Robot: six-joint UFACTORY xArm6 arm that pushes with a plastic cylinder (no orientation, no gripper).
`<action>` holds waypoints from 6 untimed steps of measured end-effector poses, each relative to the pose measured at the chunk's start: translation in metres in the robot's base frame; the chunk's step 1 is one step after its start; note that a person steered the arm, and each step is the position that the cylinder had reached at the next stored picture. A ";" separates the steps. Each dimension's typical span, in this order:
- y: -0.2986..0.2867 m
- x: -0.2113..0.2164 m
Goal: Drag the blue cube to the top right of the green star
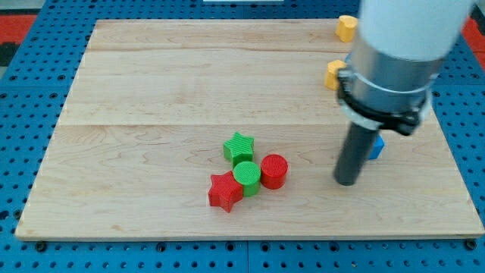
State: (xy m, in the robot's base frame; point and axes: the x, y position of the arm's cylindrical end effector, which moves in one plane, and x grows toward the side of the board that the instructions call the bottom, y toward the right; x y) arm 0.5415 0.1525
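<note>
Wooden board (151,91) lying on blue pegboard (30,91). Camera view: my tip (346,180) resting on board, right of centre, clear of blue cube (377,146), in front and to its left; cube mostly hiding behind rod. No gripper fitted, so open or closed state not applying. Green star (239,146) sitting well left of tip, touching green cylinder (246,177); red cylinder (273,171) and red star (225,191) crowding alongside. Two yellow blocks (346,27) (334,73) sitting far right, shapes unclear.
</note>
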 end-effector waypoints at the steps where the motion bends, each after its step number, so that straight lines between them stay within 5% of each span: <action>1: 0.045 -0.020; 2: 0.053 -0.061; 3: -0.038 -0.113; 5: -0.037 -0.039; 6: -0.077 -0.070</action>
